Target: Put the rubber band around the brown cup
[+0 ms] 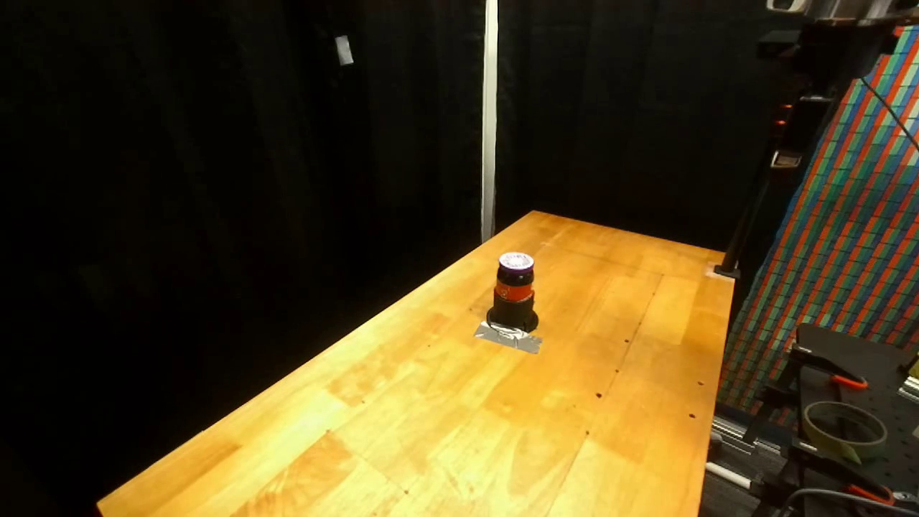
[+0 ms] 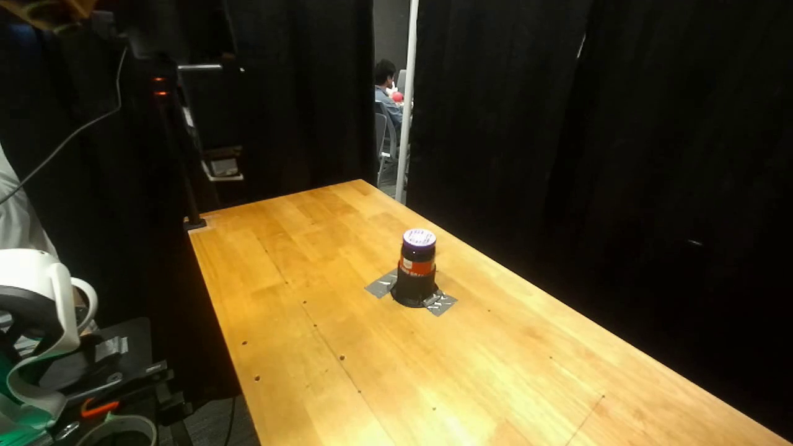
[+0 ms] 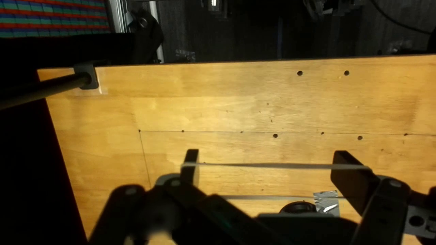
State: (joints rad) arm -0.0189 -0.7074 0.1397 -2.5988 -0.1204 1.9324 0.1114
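Exterior view: tape (image 1: pixel 509 340) beside cup (image 1: pixel 515 291), pole (image 1: pixel 742 230) beyond.

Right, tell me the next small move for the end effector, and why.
I'd probably shift the end effector level toward the brown cup, fingers spread, before lowering: the rubber band is stretched across the open fingers, but in the wrist view the cup's dark base, beside silver tape, shows outside the loop, partly hidden.

black curtains (image 1: pixel 251 179) | pale pole (image 1: pixel 490 122) | wooden table (image 1: pixel 445 409), brightly lit
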